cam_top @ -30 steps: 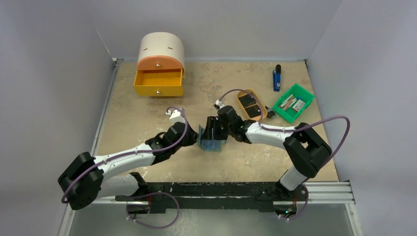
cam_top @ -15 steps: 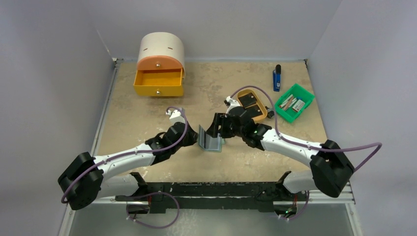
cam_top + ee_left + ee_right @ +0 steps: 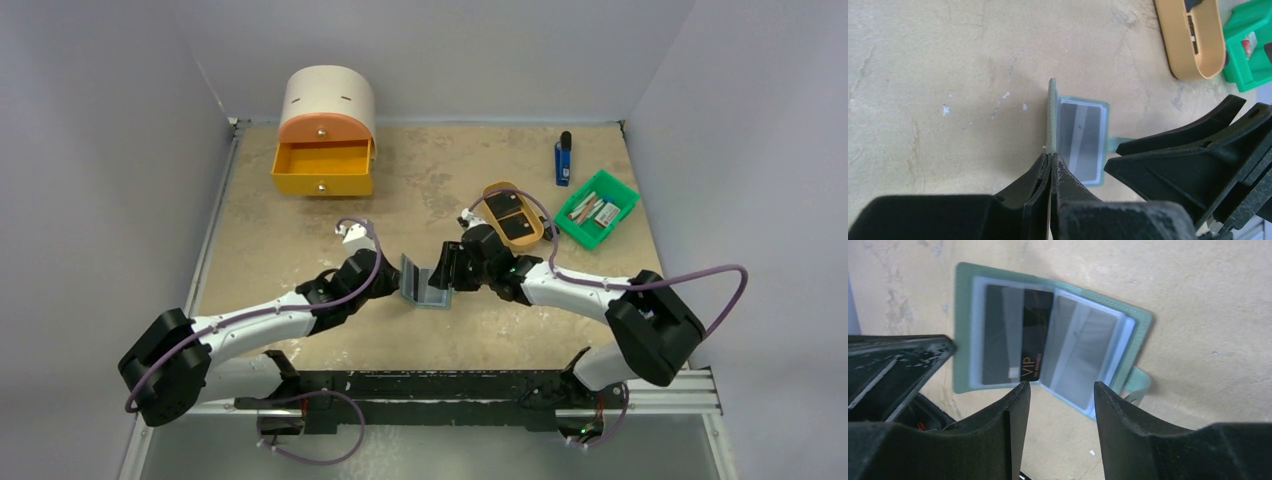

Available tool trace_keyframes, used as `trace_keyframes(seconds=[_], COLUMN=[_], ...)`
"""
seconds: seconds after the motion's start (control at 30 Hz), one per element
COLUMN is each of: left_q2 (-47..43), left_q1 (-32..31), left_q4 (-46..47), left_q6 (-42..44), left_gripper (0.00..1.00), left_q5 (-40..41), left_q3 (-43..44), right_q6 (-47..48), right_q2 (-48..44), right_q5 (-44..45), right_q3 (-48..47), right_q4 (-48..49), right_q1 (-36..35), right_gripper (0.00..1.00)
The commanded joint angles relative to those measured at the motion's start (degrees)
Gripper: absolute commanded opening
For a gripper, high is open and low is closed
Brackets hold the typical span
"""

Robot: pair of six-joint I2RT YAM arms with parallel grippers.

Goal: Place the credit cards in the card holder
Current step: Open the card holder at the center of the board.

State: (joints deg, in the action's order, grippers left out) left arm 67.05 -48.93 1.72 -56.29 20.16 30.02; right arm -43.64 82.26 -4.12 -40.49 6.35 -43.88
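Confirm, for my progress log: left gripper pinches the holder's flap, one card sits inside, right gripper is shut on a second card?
Not quite: the right wrist view shows the right gripper open and empty. The left gripper does pinch the holder by its flap, one card inside.

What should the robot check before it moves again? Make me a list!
1. Holder held open: ok. The left claw is shut on one flap, standing it up.
2. Right claw free: ok. It is open, empty and right by the holder.
3. Card fully in its pocket: not ok. The end marked VIP sticks out across the fold.
4. More cards to fetch: ok. Two black ones lie in the tray.
5. Room in the other pockets: cannot tell. They are see-through and shiny.
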Motion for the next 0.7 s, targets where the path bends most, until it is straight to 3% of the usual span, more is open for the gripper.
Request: trace_keyframes(seconds=[0.0, 0.33, 0.47, 0.67], left_q2=[1.5, 3.9, 4.3, 5.6], left_q1=[-0.2, -0.2, -0.2, -0.2], left_q4=[-1.6, -1.0, -1.5, -0.5], left_q6=[-1.1, -1.2, -1.0, -1.4], left_gripper=[0.0, 0.0, 0.0, 0.0], left_q5=[4.6, 4.9, 5.5, 5.7], left_q3=[0.0, -0.8, -0.9, -1.9], right_q6=[-1.1, -0.3, -0.9, -2.4], right_q2=[1.7, 3.5, 2.0, 2.5], right_q5=[-1.0, 0.9, 0.6, -4.4], right_q3=[1.3, 2.4, 4.2, 6.9], right_q4=[2.0, 0.5, 1.8, 7.2], right_q1=[2.2, 4.2, 5.4, 7.2], right_gripper=[0.5, 0.49, 0.54, 0.47])
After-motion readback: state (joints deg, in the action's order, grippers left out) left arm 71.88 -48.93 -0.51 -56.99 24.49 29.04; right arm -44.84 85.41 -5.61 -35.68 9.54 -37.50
